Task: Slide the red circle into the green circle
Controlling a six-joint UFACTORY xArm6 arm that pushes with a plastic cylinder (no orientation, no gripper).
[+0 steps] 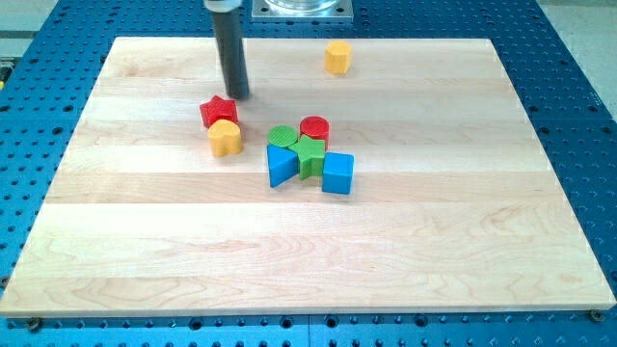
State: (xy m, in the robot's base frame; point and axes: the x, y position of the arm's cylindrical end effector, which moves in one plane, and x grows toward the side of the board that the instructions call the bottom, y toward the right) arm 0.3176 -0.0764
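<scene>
- My tip [237, 95] stood on the tabletop [434, 241] just above the red star [218, 110], clear of the red circle [314, 127]; as a bare rod, this end effector had nothing to open or close.
- The red circle already sat against the green circle [281, 136], so the task looked nearly done.
- A green star [309, 152], blue triangle [281, 166] and blue cube [337, 173] crowded below them.
- A yellow heart [225, 138] touched the red star; a yellow hexagon [337, 57] lay apart.
- The blocks looked smooth and matte, the wood pale and grained.
</scene>
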